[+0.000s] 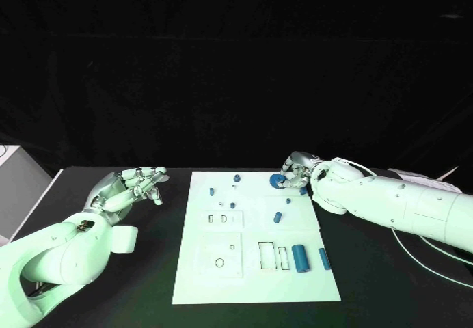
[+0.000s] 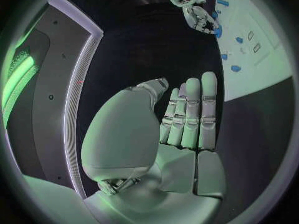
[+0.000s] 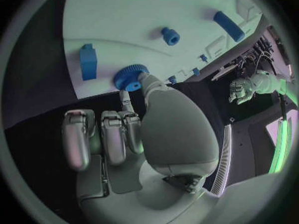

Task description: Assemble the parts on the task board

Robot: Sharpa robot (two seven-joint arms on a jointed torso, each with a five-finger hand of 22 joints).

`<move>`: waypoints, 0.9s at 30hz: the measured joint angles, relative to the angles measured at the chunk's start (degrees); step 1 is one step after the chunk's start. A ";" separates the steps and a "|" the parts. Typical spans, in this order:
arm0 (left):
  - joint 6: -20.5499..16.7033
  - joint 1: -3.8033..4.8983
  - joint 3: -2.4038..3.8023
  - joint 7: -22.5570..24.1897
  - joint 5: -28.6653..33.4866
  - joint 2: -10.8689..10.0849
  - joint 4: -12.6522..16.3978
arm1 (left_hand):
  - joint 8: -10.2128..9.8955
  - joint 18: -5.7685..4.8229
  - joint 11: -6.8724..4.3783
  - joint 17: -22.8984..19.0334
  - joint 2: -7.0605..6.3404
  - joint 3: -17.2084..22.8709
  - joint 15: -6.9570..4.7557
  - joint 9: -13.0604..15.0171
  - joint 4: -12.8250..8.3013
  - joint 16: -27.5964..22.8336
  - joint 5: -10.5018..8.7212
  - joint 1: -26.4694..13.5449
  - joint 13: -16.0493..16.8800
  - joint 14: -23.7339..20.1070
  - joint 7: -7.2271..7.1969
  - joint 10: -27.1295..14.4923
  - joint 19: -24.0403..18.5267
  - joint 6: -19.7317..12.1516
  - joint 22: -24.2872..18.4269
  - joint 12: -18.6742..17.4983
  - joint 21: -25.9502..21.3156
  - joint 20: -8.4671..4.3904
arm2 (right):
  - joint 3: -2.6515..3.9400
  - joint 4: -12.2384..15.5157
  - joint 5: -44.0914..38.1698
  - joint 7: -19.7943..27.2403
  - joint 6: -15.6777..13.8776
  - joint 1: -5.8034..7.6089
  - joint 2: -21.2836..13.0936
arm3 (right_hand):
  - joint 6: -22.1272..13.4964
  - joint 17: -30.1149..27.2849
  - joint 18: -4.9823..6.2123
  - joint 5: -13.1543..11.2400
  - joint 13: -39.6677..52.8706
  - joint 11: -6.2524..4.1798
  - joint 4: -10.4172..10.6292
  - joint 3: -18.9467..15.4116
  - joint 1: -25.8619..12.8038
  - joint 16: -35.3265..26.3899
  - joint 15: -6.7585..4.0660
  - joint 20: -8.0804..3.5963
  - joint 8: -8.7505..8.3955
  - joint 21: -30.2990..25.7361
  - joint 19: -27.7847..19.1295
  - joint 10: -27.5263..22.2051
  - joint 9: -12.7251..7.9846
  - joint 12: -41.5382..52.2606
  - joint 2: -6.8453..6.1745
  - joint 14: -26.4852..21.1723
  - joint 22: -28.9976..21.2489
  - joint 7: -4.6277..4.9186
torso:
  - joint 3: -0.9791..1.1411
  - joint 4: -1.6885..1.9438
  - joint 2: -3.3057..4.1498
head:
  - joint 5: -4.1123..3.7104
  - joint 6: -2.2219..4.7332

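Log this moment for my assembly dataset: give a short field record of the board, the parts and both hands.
task board: white plate in the middle of the black table
right hand: at the board's far right corner, fingertips on a blue gear
left hand: off the board's left edge, fingers apart, holding nothing
loose parts: blue cylinder and blue bar lying near the board's right edge; small blue pieces farther up
grasp on gear: touching it; whether it is gripped cannot be told

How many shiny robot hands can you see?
2. The left hand is open over the black table, left of the task board. The right hand is at the board's far right corner, touching a blue gear. None seems hidden.
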 measured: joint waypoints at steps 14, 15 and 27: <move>0.00 0.00 0.01 -0.07 0.00 -0.01 -0.02 | 0.00 0.00 0.00 0.00 0.00 0.00 0.00 -0.01 0.00 0.00 0.00 0.00 -0.01 0.00 0.00 0.00 0.00 0.00 -0.01 0.00 0.00 0.00 | -0.05 0.50 -0.04 0.07 -0.86 -0.15 0.14 | 2.36 -0.01 0.00 2.06 -0.01 0.01 0.15 3.65 0.34 0.00 -0.53 -0.02 1.15 0.00 -0.02 0.01 0.01 0.00 1.37 -0.09 -0.01 -0.87 | 0.01 0.01 -0.03 | -0.12 -0.02; 0.00 0.00 0.01 -0.07 0.00 -0.01 -0.03 | 0.00 0.00 0.00 0.00 0.00 0.00 0.00 -0.01 0.00 0.00 0.00 0.00 -0.01 0.00 0.00 0.00 0.00 0.00 -0.01 0.00 0.00 0.00 | -0.07 0.73 -0.25 0.07 -1.11 -0.18 0.14 | 2.53 -0.01 0.00 2.25 -0.01 0.00 0.09 4.00 0.34 0.00 -0.53 -0.16 1.17 0.02 -0.11 0.00 0.01 0.00 1.37 -0.09 -0.01 -0.86 | 0.01 0.01 -0.03 | -0.12 0.00; 0.02 0.00 0.01 -0.10 0.00 0.02 -0.10 | 0.00 0.00 0.00 0.00 0.00 0.00 0.00 -0.02 0.00 0.00 0.00 0.00 -0.01 0.00 0.00 0.00 0.00 0.00 -0.01 0.00 0.00 0.00 | -0.02 7.33 -4.78 0.86 -7.95 -0.36 -0.42 | 3.16 -0.01 0.01 -0.55 -0.01 -0.73 0.47 6.35 0.32 0.00 -1.34 -1.16 1.38 0.88 -0.11 -0.08 0.01 0.00 1.35 0.12 -0.02 -0.51 | -0.04 0.03 -0.13 | -0.08 0.19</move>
